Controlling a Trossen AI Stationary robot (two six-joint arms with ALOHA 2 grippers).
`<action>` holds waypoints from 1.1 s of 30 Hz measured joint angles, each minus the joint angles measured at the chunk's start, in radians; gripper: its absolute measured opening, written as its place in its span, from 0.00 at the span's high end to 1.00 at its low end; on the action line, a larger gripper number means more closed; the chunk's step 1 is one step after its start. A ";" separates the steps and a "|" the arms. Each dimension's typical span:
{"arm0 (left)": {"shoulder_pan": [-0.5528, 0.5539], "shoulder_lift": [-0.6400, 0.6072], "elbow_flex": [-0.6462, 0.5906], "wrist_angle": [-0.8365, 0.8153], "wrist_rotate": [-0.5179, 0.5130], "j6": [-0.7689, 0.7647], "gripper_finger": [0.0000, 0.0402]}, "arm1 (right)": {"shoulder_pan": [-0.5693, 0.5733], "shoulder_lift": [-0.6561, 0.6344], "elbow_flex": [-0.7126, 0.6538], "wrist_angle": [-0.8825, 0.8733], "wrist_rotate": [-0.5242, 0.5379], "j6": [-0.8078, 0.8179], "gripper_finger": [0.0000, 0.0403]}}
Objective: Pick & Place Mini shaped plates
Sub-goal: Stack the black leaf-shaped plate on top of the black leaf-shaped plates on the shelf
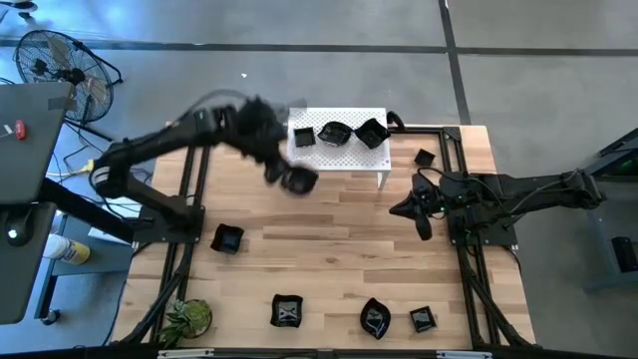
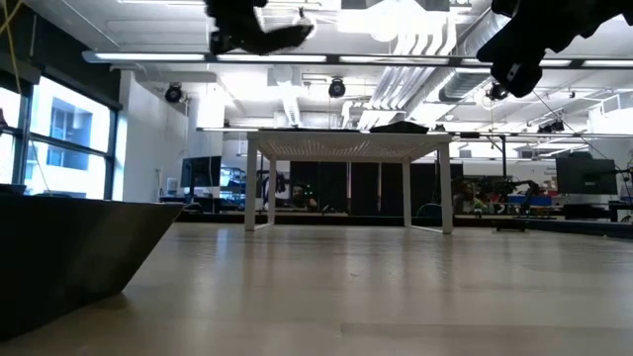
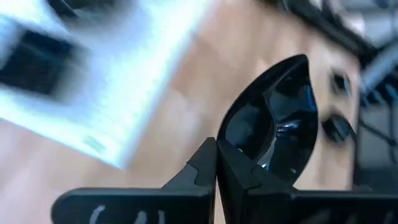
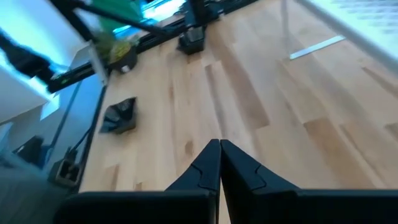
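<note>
My left gripper [image 1: 289,179] hovers above the table at the near-left corner of the white perforated stand [image 1: 344,160], shut on a glossy black leaf-shaped plate [image 3: 273,124]. In the low view the plate [image 2: 285,38] hangs high over the table. Three black plates [image 1: 334,133] lie on the stand's top. More plates lie flat on the wood: one [image 1: 426,157] right of the stand, one [image 1: 227,238] at the left, three along the near edge [image 1: 375,318]. My right gripper [image 1: 419,211] waits shut and empty above the table's right side. My left gripper pinches the leaf-shaped plate by its rim [image 3: 239,155] at the rounded end, one finger inside the hollow and one outside. The plate is lifted clear of table and stand and sticks out beyond the fingertips, its pointed end [image 3: 301,61] away from the gripper.
A small green plant [image 1: 186,317] stands at the near-left corner. Black frame rails [image 1: 189,199] run along both sides of the table. Bare wood [image 1: 329,239] lies between the stand and the near row of plates. In the low view a dark plate [image 2: 79,247] looms close at the left.
</note>
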State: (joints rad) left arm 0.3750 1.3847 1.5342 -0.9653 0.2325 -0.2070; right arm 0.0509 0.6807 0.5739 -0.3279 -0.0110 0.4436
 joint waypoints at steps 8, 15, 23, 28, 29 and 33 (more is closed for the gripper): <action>0.264 0.260 0.336 -0.003 0.077 0.184 1.00 | 0.000 0.000 0.000 0.000 0.108 0.081 1.00; 0.315 0.493 0.492 0.044 0.133 0.203 1.00 | 0.000 0.000 0.000 0.000 0.156 0.127 1.00; 0.312 0.629 0.509 0.057 0.151 0.150 1.00 | 0.000 0.000 0.000 0.000 0.174 0.144 0.99; 0.313 0.646 0.509 0.081 0.127 0.150 1.00 | 0.000 0.000 0.000 -0.001 0.184 0.144 0.99; 0.313 0.649 0.509 0.080 0.120 0.151 1.00 | 0.000 0.000 0.000 -0.001 0.186 0.144 0.99; 0.312 0.656 0.509 0.076 0.120 0.150 1.00 | 0.000 0.000 0.000 -0.002 0.188 0.143 1.00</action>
State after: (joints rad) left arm 0.6872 2.0407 2.0430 -0.8896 0.3527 -0.0568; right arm 0.0505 0.6812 0.5739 -0.3294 0.1768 0.5862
